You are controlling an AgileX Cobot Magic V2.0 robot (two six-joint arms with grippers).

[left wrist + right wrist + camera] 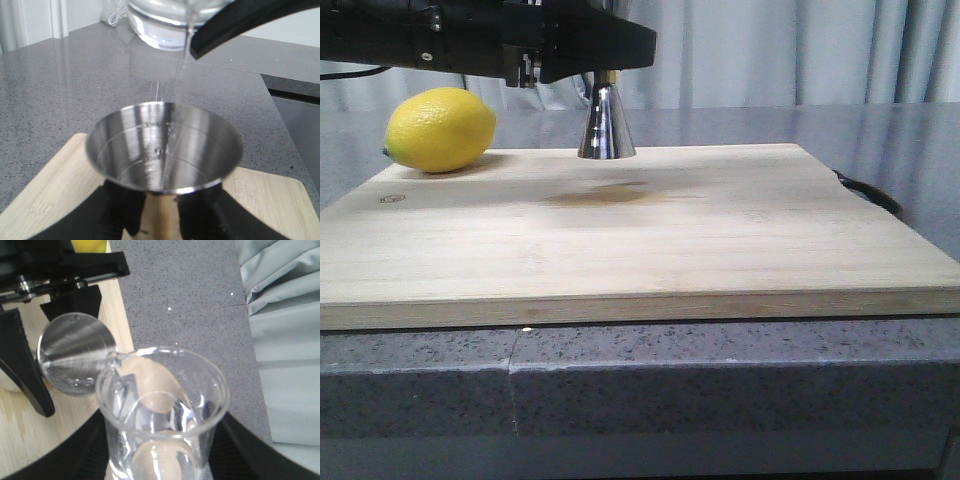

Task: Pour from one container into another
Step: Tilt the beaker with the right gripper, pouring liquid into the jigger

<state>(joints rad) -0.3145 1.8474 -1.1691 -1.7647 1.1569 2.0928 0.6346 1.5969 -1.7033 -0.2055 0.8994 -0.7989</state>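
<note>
The steel jigger (162,147) is held above the board, its open upper cup facing me in the left wrist view. My left gripper (162,212) is shut on the jigger's waist. The front view shows only the jigger's lower cone (607,128) under the black left arm (535,50). My right gripper (160,452) is shut on the glass beaker (162,405), which is tilted and holds clear liquid. The beaker's lip (114,360) hangs over the jigger's rim (75,355). A thin clear stream (185,55) falls from the beaker (160,22) toward the cup.
A lemon (440,130) lies at the far left of the wooden cutting board (620,240), close to the jigger. The board rests on a grey stone counter (720,390). A black cable (870,192) lies by the board's right edge. Curtains hang behind.
</note>
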